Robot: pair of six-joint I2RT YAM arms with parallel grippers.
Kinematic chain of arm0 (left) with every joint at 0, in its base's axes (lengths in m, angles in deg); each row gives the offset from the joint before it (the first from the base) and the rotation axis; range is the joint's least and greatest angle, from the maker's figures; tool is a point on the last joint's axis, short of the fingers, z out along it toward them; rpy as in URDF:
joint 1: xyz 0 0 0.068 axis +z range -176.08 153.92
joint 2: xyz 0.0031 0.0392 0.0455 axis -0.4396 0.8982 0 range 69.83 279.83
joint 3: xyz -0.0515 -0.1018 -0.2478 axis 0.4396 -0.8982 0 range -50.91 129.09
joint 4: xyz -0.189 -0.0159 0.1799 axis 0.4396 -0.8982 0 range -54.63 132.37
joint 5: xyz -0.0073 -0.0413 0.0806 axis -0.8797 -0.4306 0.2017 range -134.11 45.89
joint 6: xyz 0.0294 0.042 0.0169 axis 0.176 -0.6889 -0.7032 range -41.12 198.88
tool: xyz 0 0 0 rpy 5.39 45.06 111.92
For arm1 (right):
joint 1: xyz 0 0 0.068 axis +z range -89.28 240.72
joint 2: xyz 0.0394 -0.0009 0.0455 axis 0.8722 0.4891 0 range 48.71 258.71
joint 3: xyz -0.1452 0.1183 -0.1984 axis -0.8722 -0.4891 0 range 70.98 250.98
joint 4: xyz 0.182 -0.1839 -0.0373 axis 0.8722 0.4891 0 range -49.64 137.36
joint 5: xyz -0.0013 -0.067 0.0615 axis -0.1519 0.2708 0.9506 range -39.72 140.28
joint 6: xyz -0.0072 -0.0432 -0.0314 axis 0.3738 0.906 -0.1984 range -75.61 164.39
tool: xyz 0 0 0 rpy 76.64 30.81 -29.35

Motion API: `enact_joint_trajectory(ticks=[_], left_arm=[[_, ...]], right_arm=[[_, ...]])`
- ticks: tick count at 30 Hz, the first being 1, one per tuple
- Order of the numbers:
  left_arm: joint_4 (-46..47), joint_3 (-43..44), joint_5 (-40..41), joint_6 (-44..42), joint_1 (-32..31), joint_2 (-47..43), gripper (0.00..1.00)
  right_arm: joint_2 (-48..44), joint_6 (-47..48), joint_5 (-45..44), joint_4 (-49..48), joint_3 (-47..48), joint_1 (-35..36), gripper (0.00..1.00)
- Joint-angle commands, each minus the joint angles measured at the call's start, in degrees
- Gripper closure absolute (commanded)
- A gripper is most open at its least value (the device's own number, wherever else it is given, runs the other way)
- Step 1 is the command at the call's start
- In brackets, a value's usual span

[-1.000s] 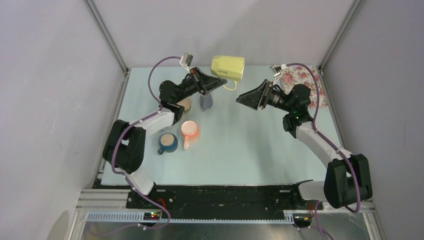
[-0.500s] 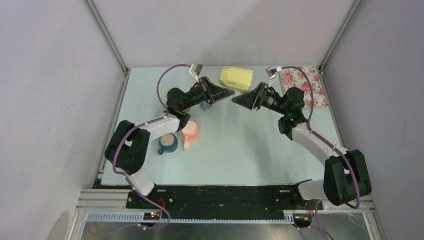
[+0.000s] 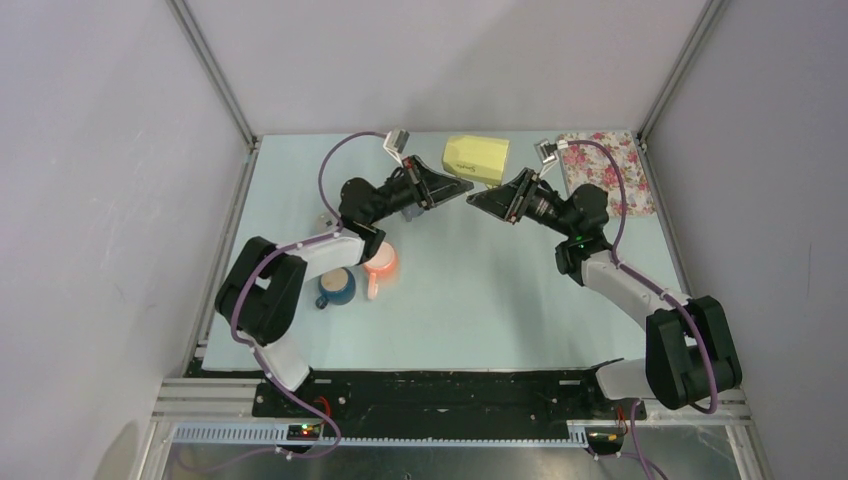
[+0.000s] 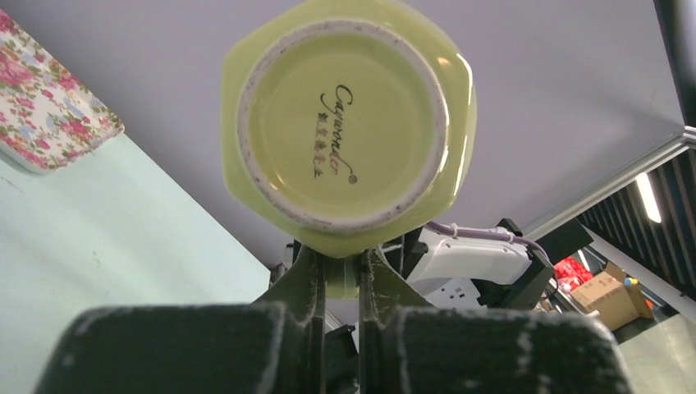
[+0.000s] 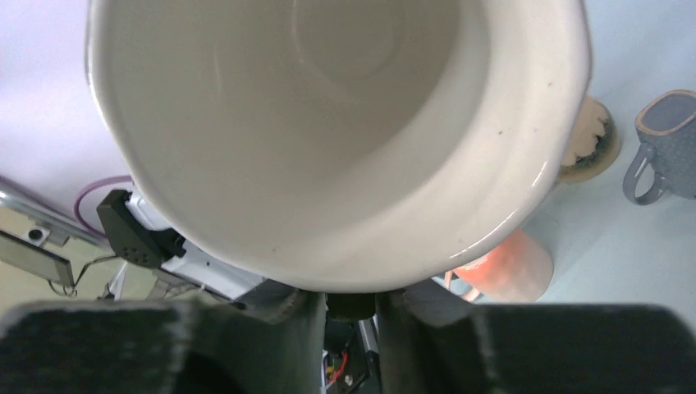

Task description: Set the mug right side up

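Top external: yellow mug (image 3: pixel 476 158) is off the desk (image 3: pixel 480 300), up in the air over the far side and lying sideways between both arms. Left tool (image 3: pixel 460 186) comes at it from the left, right tool (image 3: pixel 480 200) from the right, with their tips close together under the mug.

Left wrist: we see the mug's base square on, and the left tool is clamped tight on the handle (image 4: pixel 342 277) below it.

Right wrist: mug mouth fills the view. The right tool sits at the lower rim with its fingers close together, but we can't tell if it grips.

Orange mug (image 3: pixel 379 262) and blue mug (image 3: pixel 336 286) sit on the desk by the left arm. Floral tray (image 3: pixel 603 170) is at the far right.
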Motion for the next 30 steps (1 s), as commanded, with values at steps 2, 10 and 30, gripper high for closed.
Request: enact_joint_trajectory(ticks=[2,10,30], left_arm=[[5.8,0.0,0.0,-3.1,-1.0,-0.5,1.0],[3.0,1.0,-1.8,-5.4,-0.9,-0.5,0.96],[-31.2,3.0,2.3,-29.9,5.9,-5.8,0.0]], right_arm=[[-0.9,1.1,-1.4,-4.2,0.4,0.2,0.87],[-1.6,5.1,-3.1,-0.2,0.4,-0.9,1.0],[-5.3,19.3,-3.0,11.2,4.0,-9.4,1.0]])
